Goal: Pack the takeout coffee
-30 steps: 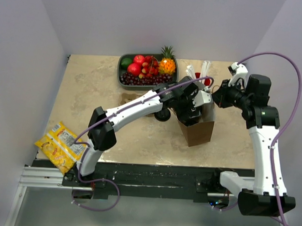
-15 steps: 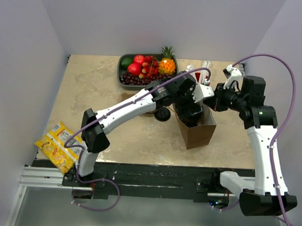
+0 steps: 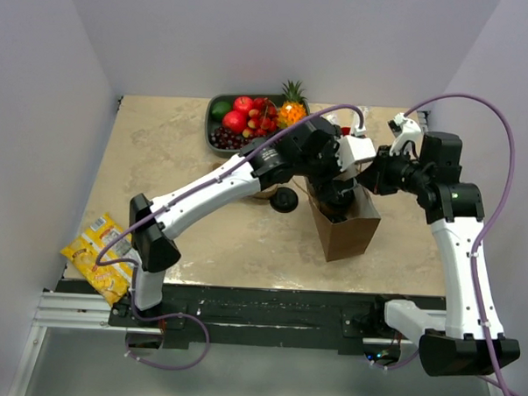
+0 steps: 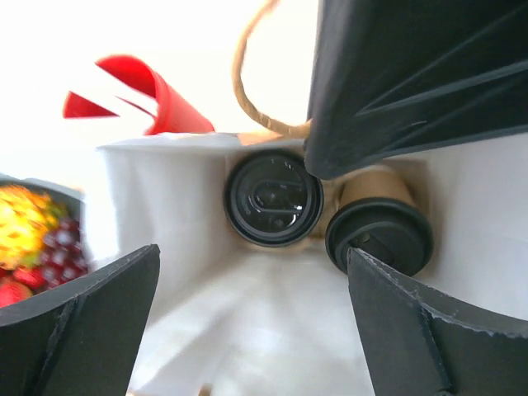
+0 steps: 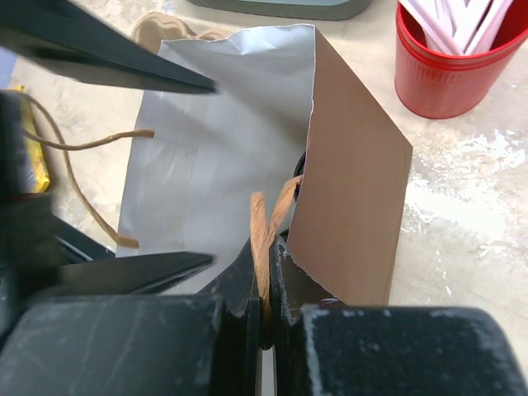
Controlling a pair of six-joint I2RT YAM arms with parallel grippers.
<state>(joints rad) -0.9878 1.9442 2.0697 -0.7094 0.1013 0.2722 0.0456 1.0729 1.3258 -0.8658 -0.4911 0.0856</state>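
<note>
Two takeout coffee cups stand inside the brown paper bag (image 3: 350, 230), seen in the left wrist view against the bag's white inside. One shows its black lid (image 4: 273, 198) from above. The other (image 4: 379, 235) leans, with its kraft side showing. My left gripper (image 4: 254, 272) is open above them in the bag's mouth and holds nothing. My right gripper (image 5: 264, 272) is shut on the bag's twisted paper handle (image 5: 262, 219) at the bag's right rim. The other handle (image 4: 247, 91) loops free.
A red cup of white straws (image 5: 445, 74) stands just behind the bag. The fruit tray (image 3: 217, 117) sits at the back. A black round lid (image 3: 284, 199) and a tan cardboard carrier (image 3: 234, 172) lie left of the bag. A yellow snack packet (image 3: 99, 257) lies at the front left edge.
The left arm has swung its wrist farther back and right over the bag, jaws open throughout. The right gripper has shifted slightly left, still on the handle.
</note>
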